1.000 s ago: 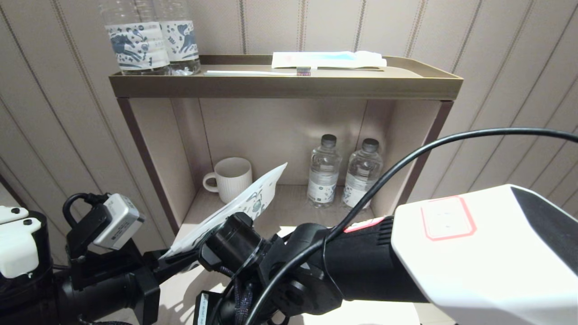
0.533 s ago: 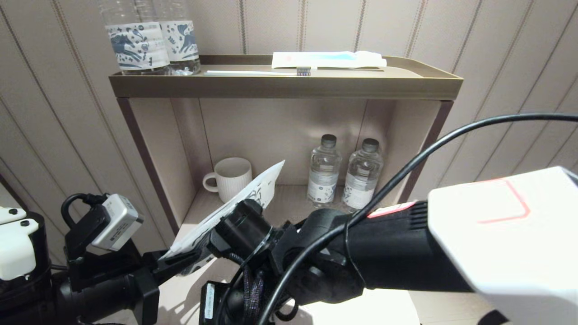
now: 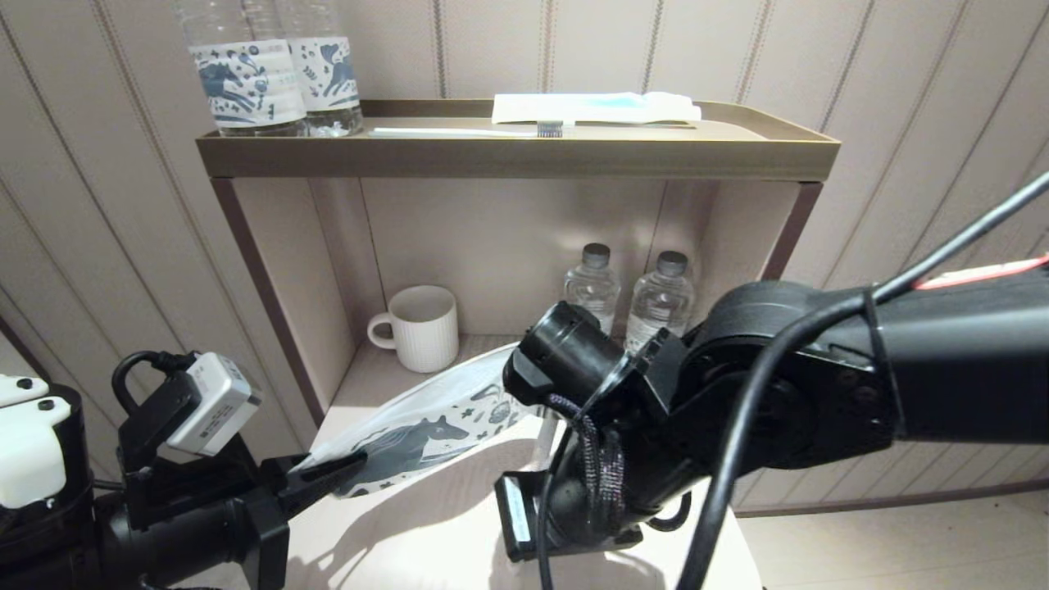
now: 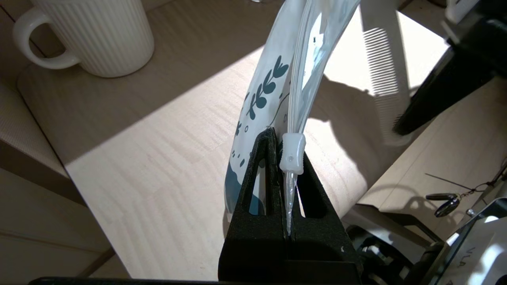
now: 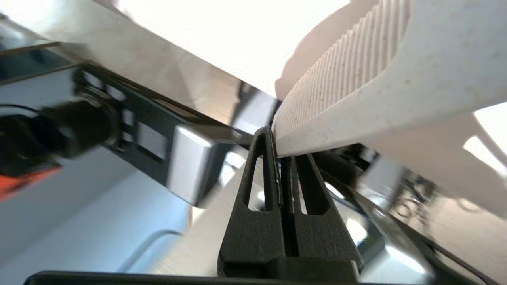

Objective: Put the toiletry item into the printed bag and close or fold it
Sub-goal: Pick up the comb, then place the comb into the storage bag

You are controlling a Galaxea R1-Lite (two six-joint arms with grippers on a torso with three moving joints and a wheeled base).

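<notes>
The left gripper (image 4: 286, 158), low at the robot's left, has its black fingers (image 4: 261, 178) pressed together on one end of the flat white pouch printed with a dark blue horse and leaf motifs (image 3: 426, 430); the white plastic zip slider (image 4: 292, 154) sits right at the fingertips, and the pouch runs away from them, held up off the pale wooden tabletop (image 4: 158, 158) and bowed, its zip mouth slightly parted further out. The right gripper (image 5: 282, 154) has its fingers pinched shut on the edge of the slim white plastic comb (image 5: 356, 91), whose fine teeth fan out just beyond the fingertips. In the left wrist view the comb (image 4: 386, 79) hangs beside the far part of the pouch, close to it but apart from it, outside the bag. Beyond the pouch, a ribbed white ceramic mug (image 3: 422, 326) and two small clear water bottles with dark caps (image 3: 631, 299) stand in the open niche, well away from both sets of fingers.
</notes>
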